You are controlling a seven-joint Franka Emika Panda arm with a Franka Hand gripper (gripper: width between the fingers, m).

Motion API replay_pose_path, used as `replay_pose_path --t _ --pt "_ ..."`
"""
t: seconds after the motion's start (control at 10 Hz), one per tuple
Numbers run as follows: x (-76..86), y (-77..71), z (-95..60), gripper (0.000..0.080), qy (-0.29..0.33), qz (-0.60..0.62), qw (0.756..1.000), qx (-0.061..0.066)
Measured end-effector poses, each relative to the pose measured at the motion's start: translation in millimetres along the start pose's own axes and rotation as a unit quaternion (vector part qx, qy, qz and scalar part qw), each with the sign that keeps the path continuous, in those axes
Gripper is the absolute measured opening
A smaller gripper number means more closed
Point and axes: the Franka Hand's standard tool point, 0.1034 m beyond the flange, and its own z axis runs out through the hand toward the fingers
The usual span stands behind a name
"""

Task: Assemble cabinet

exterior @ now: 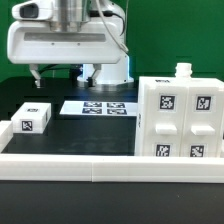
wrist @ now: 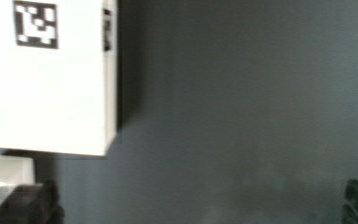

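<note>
The cabinet box [exterior: 180, 118], large, white and carrying several marker tags, stands at the exterior view's right. A small white tagged panel piece [exterior: 33, 118] lies at the left on the dark table. My gripper [exterior: 60, 72] hangs above the table to the right of that piece, touching nothing. In the wrist view a white tagged panel [wrist: 51, 85] lies off to one side of my gripper [wrist: 194, 205]. One dark fingertip [wrist: 25, 205] shows at each lower corner, wide apart, with only bare table between them. The gripper is open and empty.
The marker board [exterior: 95, 107] lies flat mid-table. A long low white rail [exterior: 100, 166] runs across the front. The arm's white base [exterior: 105, 70] stands at the back before a green backdrop.
</note>
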Motion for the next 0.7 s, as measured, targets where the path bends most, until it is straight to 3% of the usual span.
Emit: replay_pose_path --t 0.1,0.4,0.7 --pt "-6.3 14.0 5.7 0.0797 -0.001 0.004 1.0 -0.004" --pt "-19.1 36.3 19.2 0.0797 -0.013 0.007 1.0 -0.007" --pt "-22.9 38.6 29.1 0.0797 -0.018 0.002 1.0 -0.009"
